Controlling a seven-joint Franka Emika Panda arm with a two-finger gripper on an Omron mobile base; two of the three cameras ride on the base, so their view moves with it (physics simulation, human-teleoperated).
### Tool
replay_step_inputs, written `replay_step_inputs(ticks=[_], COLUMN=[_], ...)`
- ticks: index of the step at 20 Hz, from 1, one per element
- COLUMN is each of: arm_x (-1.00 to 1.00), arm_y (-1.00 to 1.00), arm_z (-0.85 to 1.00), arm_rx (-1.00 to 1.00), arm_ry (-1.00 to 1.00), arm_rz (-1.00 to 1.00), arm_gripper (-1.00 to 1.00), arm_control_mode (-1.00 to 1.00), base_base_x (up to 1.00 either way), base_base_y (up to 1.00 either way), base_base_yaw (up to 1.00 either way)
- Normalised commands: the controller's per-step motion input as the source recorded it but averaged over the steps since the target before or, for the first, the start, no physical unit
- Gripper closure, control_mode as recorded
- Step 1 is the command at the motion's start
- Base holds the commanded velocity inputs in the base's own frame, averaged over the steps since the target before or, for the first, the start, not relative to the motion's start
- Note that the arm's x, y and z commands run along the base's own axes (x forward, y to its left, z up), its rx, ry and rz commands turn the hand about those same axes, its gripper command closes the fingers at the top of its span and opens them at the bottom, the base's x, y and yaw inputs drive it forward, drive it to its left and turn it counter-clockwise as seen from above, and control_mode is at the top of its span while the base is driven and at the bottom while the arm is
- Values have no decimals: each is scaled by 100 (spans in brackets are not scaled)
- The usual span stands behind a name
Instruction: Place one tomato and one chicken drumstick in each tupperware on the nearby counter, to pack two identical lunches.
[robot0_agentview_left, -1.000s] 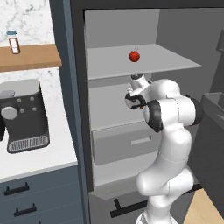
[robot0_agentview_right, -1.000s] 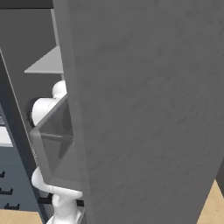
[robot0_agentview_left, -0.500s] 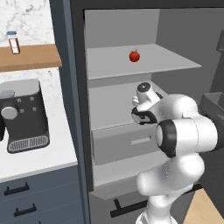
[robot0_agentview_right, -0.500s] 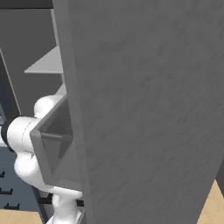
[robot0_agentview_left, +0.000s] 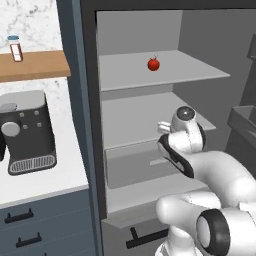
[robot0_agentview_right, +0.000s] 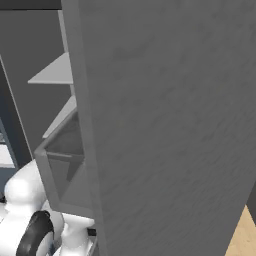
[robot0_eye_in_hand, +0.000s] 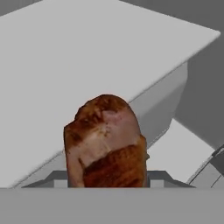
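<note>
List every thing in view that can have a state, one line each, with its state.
Fridge: door open, shelves exposed.
Tomato: resting on the upper shelf, untouched.
Chicken drumstick: held in the tool, off the shelf.
Tool: shut on the chicken drumstick.
Fridge drawer: closed.
Coffee machine: upright on the counter.

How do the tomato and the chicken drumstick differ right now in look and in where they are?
The tomato is small, round and red; the chicken drumstick is lumpy, browned and oblong. The tomato rests alone on the upper fridge shelf, while the drumstick sits in the gripper, clear of the shelves. Both are lunch items not yet packed.
</note>
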Motion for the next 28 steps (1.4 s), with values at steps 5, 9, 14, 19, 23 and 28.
replay_step_inputs(ticks=[5,9,14,19,23,28], arm_x=[-91,-64,-29,-36,-77,-40], arm_y=[35,51,9,7,5,0], arm_z=[47,60,97,98,62,1], arm_rx=[-13,-17,-8,-7,-10,-4], arm_ry=[1,10,10,11,4,-1], arm_rz=[60,46,10,1,3,3], arm_gripper=[100,100,100,100,100,100], arm_control_mode=[-100,-100,-100,-100,-100,100], base_base_x=[0,0,0,0,0,-60], base_base_y=[0,0,0,0,0,0], base_base_yaw=[0,0,0,0,0,8])
